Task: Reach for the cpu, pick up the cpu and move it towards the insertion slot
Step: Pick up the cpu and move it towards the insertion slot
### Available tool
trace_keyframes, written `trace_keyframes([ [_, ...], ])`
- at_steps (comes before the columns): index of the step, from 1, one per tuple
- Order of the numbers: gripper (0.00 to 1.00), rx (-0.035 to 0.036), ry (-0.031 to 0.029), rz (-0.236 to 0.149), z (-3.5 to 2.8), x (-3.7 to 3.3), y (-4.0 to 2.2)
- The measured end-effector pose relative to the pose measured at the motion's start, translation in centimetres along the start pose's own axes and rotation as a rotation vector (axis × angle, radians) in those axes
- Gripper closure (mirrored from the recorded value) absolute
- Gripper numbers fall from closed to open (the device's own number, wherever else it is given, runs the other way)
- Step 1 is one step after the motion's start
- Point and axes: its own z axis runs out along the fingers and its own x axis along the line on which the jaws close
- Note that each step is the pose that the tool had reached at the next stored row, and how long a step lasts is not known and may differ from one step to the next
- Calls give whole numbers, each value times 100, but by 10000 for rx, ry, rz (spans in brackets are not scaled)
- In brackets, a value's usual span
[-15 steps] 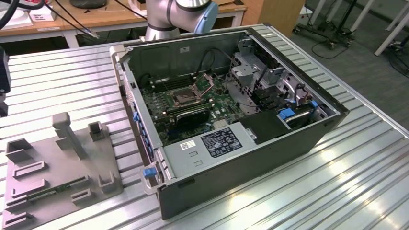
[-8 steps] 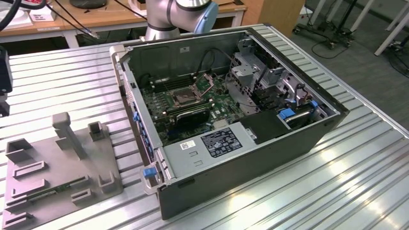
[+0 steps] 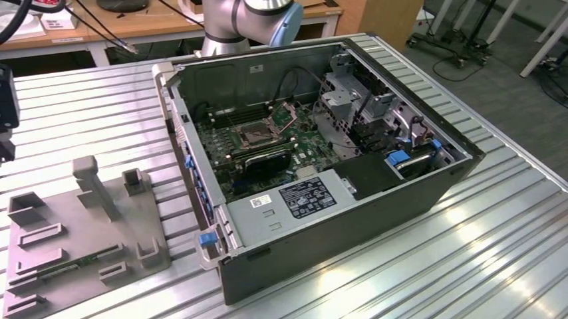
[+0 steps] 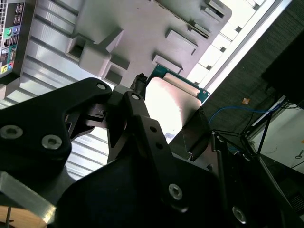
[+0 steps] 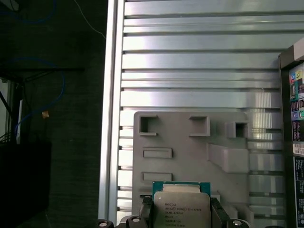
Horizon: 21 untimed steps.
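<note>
Over the grey plastic tray point(image 5: 190, 152), the pincer point(image 5: 181, 219) is clenched on the cpu point(image 5: 181, 205). Seen in the first wrist view, 2 dark fingers point(image 5: 146, 216) press against opposite edges of the chip, whose silvery top plate and thin green rim face the camera. Behind it lie the tray's rectangular recesses and raised blocks, and beyond the tray the ribbed metal table point(image 5: 190, 61) runs to its edge. The chip is hanging well clear of the tray. Seen in the second wrist view, the plate glares white between the black links of the pincer, with the tray well below it.

Across the exterior view, the tray sits on the table at the exterior view's left, beside an open computer case point(image 3: 355, 219) lying on its side. 1 long green memory strip point(image 3: 76, 266) rests in a recess of the tray. Inside the case, the insertion slot point(image 3: 252, 136) is a dark square framed in silvery metal on the green circuit board point(image 3: 297, 129), well apart from the tray. At the far side of the case rises the base of the arm point(image 3: 244, 20).
</note>
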Motion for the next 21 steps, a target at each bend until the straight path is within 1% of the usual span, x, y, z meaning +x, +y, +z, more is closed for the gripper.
trace_keyframes([
  [15,45,2,1,1,-1,-20,0],
  [18,45,2,5,1,-25,-20,1],
  [21,45,1,8,1,-83,-20,5],
])
